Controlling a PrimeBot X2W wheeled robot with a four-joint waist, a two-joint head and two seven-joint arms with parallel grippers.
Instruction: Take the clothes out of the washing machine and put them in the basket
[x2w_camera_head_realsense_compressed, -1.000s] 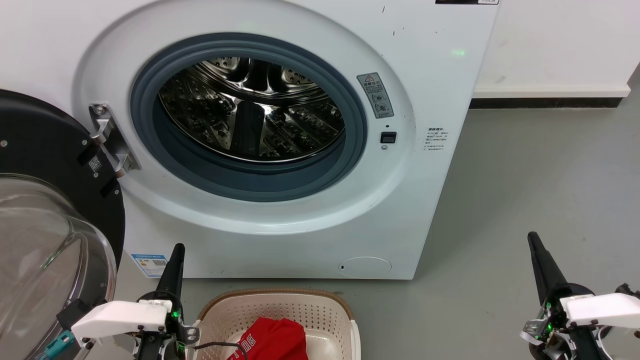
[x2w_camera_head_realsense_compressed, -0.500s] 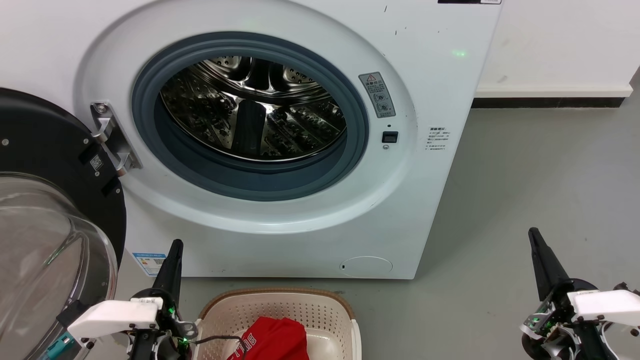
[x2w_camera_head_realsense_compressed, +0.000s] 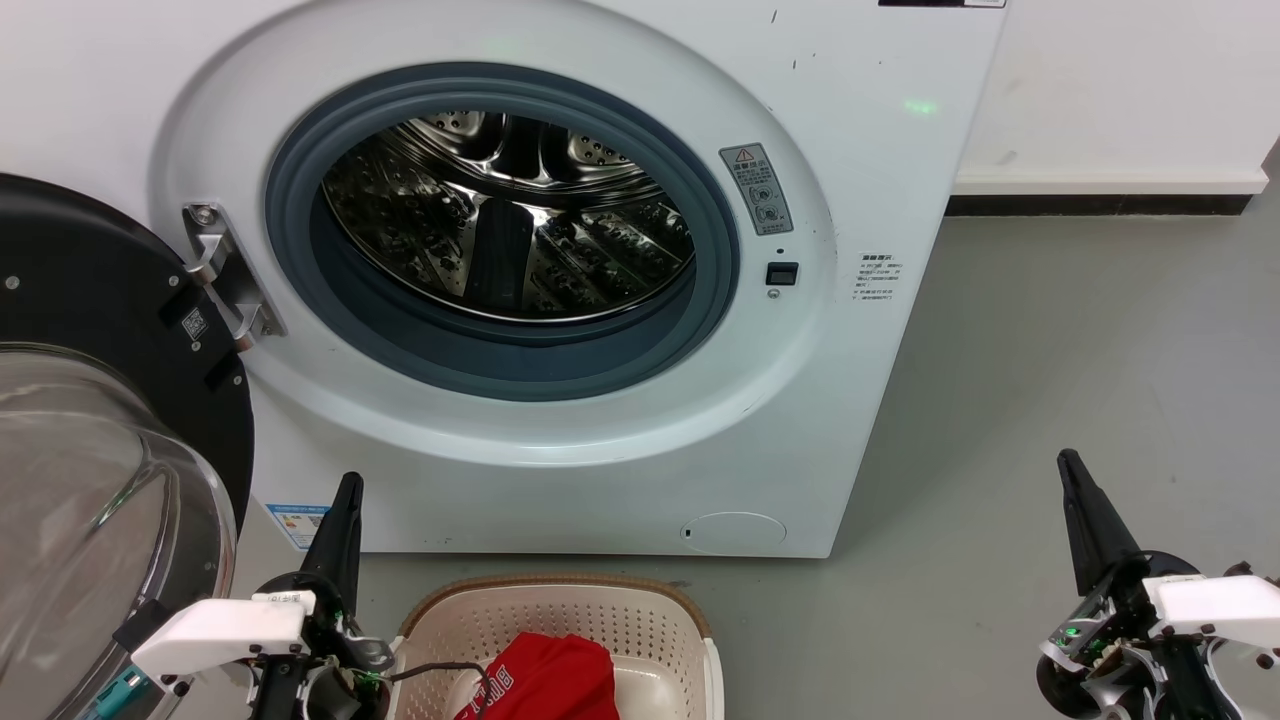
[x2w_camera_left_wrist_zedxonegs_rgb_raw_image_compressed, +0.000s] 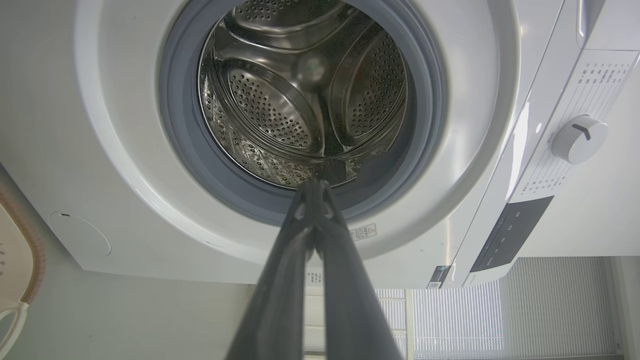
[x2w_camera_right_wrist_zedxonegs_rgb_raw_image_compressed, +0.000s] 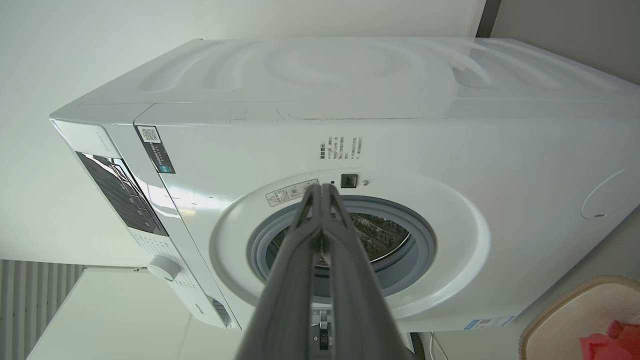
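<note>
A grey floor (x2w_camera_head_realsense_compressed: 1050, 380) runs up to a white wall (x2w_camera_head_realsense_compressed: 1120, 80), and the washing machine (x2w_camera_head_realsense_compressed: 880, 180) stands before you with its door (x2w_camera_head_realsense_compressed: 100, 470) swung wide on the robot's left; inside the grey rubber ring (x2w_camera_head_realsense_compressed: 715, 300) the steel drum (x2w_camera_head_realsense_compressed: 500, 230) shows bare metal, with no red in the part you can see. The clothes (x2w_camera_head_realsense_compressed: 550, 680) lie in the basket (x2w_camera_head_realsense_compressed: 560, 588), which sits on the floor just in front of the machine; the red garment is heaped against the basket's near side, partly cut off by the bottom of the head view.

The left gripper (x2w_camera_head_realsense_compressed: 350, 490) hovers just beside the basket's left rim with its fingers pressed together and nothing between them; the right gripper (x2w_camera_head_realsense_compressed: 1068, 465) hangs well apart over bare floor, also closed and empty.

By my reading the job looks done; you have no need to touch the garment again. Should you have to, expect it to be light, limp and quick to drape or snag; pinch a raised fold near the top of the heap, not a flat edge, and lift straight up so it clears the woven rim. Mind the thin black cable (x2w_camera_head_realsense_compressed: 440, 666) that arcs from the left gripper over the basket's edge; cloth could catch on it.
</note>
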